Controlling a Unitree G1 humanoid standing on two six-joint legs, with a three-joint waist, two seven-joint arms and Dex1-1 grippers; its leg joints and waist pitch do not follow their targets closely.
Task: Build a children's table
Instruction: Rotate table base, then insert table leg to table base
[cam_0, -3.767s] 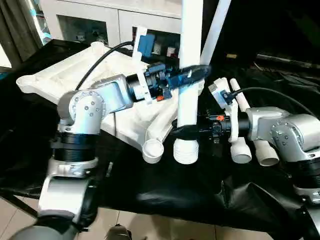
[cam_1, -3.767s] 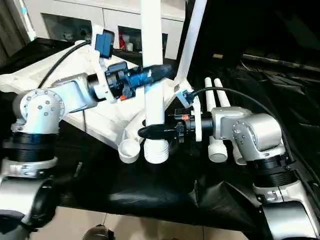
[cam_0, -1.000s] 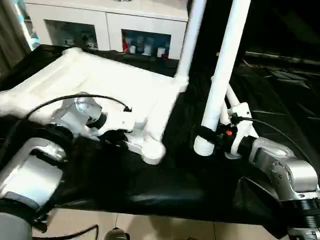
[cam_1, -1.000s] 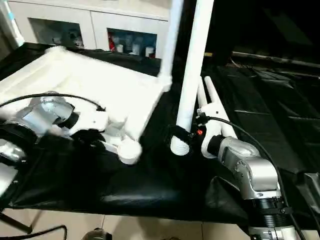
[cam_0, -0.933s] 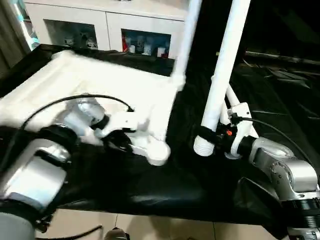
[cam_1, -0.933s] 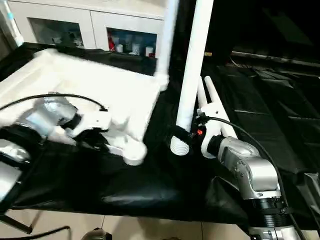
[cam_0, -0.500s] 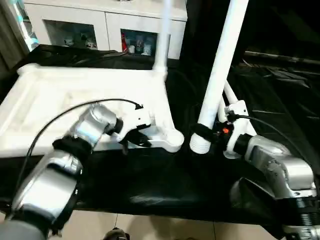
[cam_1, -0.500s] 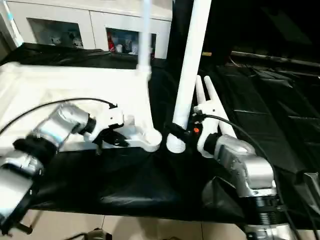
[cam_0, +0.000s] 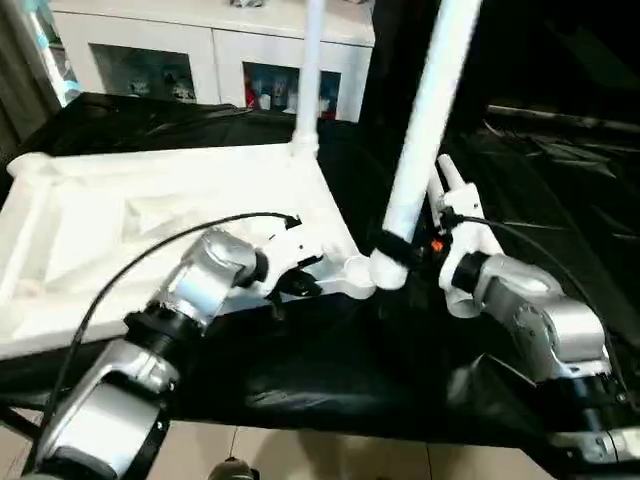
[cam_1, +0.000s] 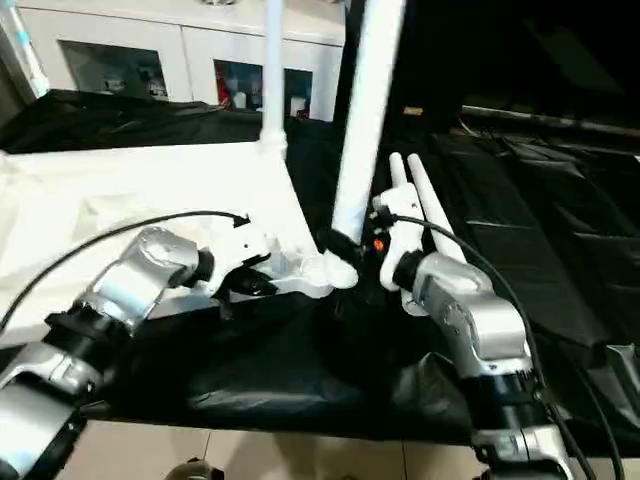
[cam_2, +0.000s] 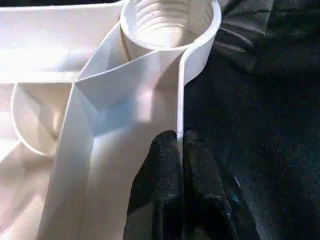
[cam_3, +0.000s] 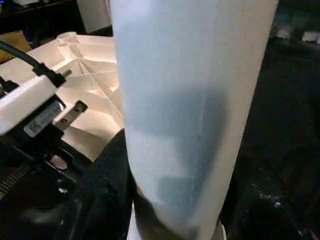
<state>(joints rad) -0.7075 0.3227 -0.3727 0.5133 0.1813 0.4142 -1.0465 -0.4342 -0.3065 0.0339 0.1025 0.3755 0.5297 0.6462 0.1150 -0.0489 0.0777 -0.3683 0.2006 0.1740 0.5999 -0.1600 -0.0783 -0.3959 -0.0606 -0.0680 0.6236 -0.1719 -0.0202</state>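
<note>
Now the left gripper (cam_2: 181, 145), pinched on the tabletop (cam_0: 150, 215) rim, has swung its corner socket (cam_2: 170, 20) beside the leg (cam_0: 425, 120) clamped upright by the right gripper (cam_0: 388, 245), nearly ready for insertion.

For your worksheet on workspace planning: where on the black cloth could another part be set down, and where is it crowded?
Free: the black cloth along the near edge, before the tabletop. Crowded: the near corner socket, where the left gripper pinches the rim and the right gripper holds a leg.
</note>
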